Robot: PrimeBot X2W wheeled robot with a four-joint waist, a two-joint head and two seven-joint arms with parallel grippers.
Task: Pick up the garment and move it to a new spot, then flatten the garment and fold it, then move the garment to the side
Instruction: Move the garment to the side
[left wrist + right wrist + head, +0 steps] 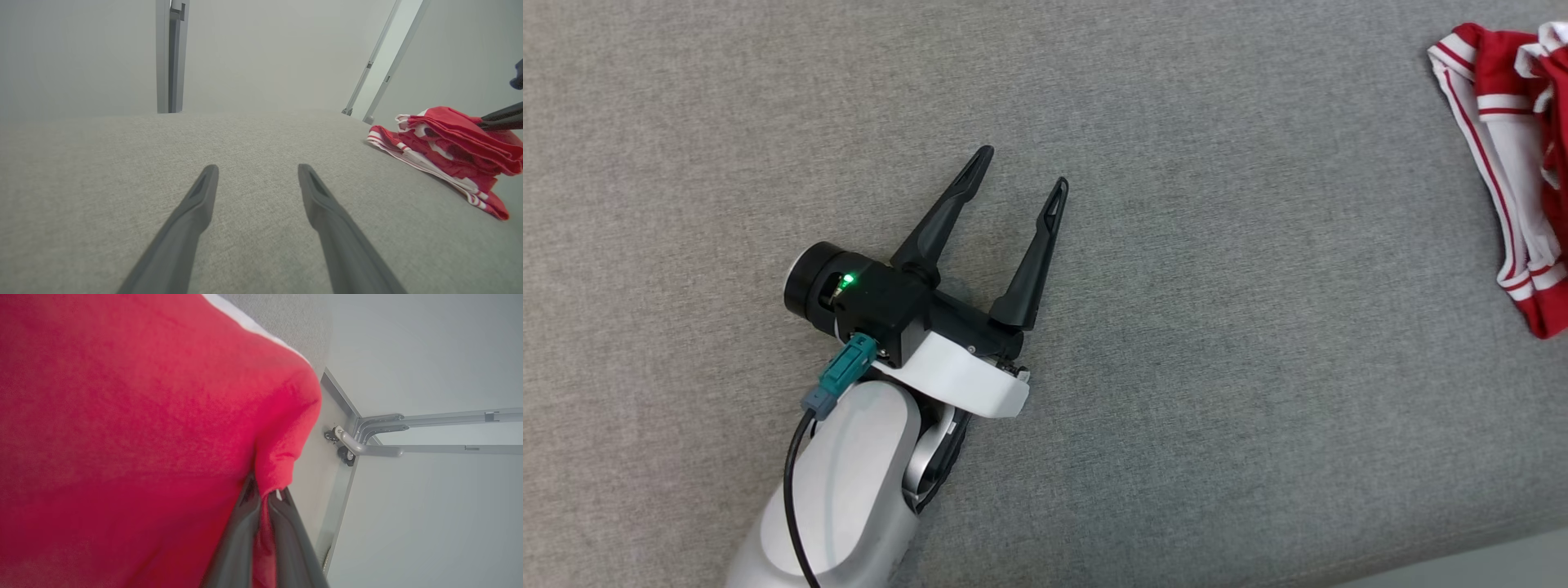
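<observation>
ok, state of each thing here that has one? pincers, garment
left pincer: open, holding nothing, over a bare part of the grey table.
right pincer: shut on a fold of the garment.
garment: red and white, bunched in layers rather than flat, lying near the table's edge, one fold pinched.
</observation>
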